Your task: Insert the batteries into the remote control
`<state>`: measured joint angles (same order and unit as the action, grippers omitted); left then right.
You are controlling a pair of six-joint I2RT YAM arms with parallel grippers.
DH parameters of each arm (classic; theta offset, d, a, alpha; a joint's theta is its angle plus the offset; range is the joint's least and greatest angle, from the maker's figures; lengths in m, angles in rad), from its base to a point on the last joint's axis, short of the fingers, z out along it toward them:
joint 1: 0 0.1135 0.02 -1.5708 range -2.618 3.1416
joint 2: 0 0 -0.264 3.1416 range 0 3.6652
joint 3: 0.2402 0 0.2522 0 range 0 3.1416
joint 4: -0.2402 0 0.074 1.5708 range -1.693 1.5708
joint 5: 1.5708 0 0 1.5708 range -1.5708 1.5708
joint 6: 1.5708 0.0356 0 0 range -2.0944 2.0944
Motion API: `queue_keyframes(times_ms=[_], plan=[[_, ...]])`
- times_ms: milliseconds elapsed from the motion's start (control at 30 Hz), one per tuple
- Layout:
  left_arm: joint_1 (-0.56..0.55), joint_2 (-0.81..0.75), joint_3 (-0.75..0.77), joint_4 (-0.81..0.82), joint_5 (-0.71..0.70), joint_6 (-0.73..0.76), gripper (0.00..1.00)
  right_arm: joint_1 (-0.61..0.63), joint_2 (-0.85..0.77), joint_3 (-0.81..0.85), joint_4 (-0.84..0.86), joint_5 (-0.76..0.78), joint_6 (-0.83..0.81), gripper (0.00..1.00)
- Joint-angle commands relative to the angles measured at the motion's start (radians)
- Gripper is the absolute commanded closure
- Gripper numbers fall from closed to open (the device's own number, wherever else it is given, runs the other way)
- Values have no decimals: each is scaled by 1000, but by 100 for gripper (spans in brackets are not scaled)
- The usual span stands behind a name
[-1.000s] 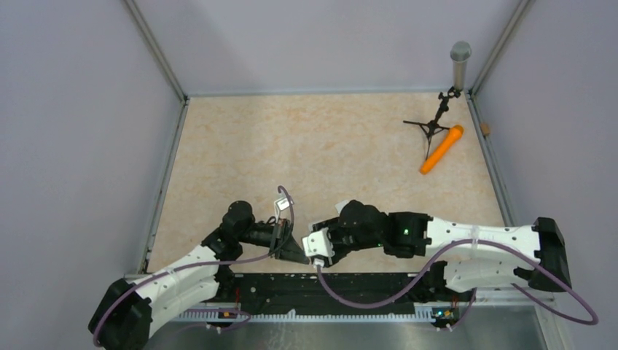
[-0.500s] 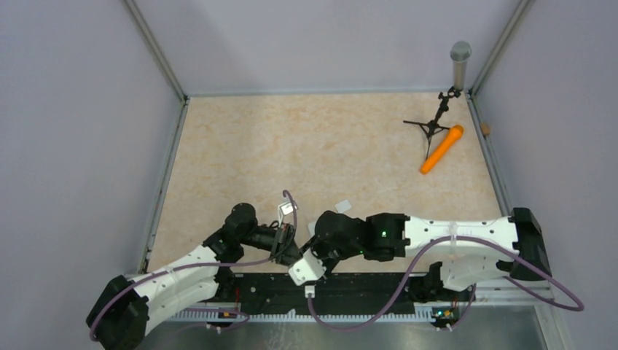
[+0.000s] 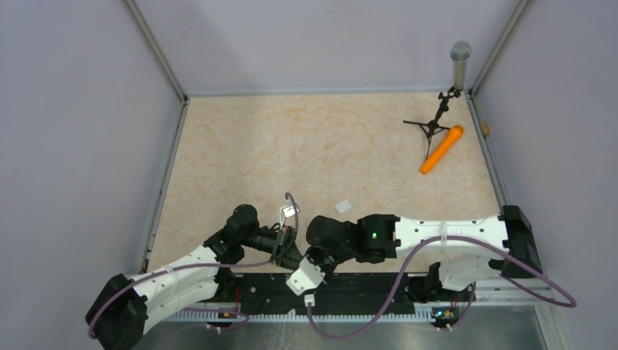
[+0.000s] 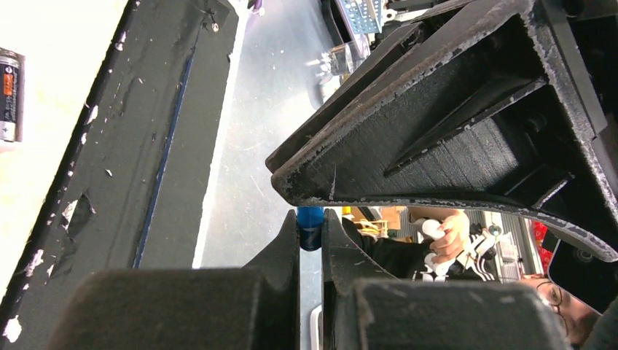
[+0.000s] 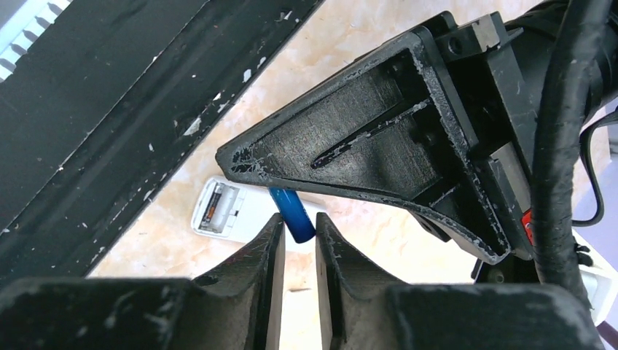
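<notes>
My two grippers meet at the near edge of the table in the top view, the left gripper [image 3: 295, 255] just left of the right gripper [image 3: 312, 251]. The left gripper [image 4: 310, 219] is shut on the blue battery [image 4: 310, 227]. The right gripper [image 5: 298, 222] is closing its fingertips around the free end of the same blue battery [image 5: 294, 214], which slants out from under the left finger. The white remote control [image 5: 218, 210] lies back up on the table beyond, compartment open, with a dark battery [image 5: 210, 205] in one slot. A dark battery [image 4: 9, 95] also shows at the left wrist view's left edge.
A small white cover piece [image 3: 342, 206] lies on the table beyond the grippers. The black rail [image 3: 364, 288] runs along the near edge right beside them. An orange microphone [image 3: 441, 149] and a small black stand [image 3: 435, 122] are at the far right corner.
The right arm has swung left and toward the near edge, its gripper still beside the left gripper. The left gripper has shifted slightly nearer. The white cover piece is now uncovered.
</notes>
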<state>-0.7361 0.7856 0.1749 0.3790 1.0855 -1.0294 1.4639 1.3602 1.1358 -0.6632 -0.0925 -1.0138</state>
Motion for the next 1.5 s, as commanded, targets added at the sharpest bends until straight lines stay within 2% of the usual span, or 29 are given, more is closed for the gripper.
queue_keyframes(times_ms=[0, 133, 233, 433, 633, 933, 1133, 1467], plan=[[-6, -2, 15, 21, 18, 15, 100, 22, 4, 49, -15, -12, -26, 83], [-8, -5, 15, 16, 15, 18, 98, 27, 1, 45, -22, -18, -26, 100], [-7, -4, 23, -26, -1, 42, 95, 30, -7, 36, -26, -17, -13, 100], [-4, -44, 20, -128, -119, 106, 61, 29, -57, -52, 12, 43, 91, 100], [4, -80, 40, -244, -271, 177, 46, 30, -119, -166, 54, 166, 193, 100], [10, -63, 40, -306, -468, 213, 44, 23, -110, -252, 88, 368, 288, 100], [10, -58, 17, -339, -633, 187, 43, -1, -64, -273, 136, 383, 299, 100], [12, -112, -12, -369, -745, 155, 39, -31, 60, -248, 137, 359, 323, 100]])
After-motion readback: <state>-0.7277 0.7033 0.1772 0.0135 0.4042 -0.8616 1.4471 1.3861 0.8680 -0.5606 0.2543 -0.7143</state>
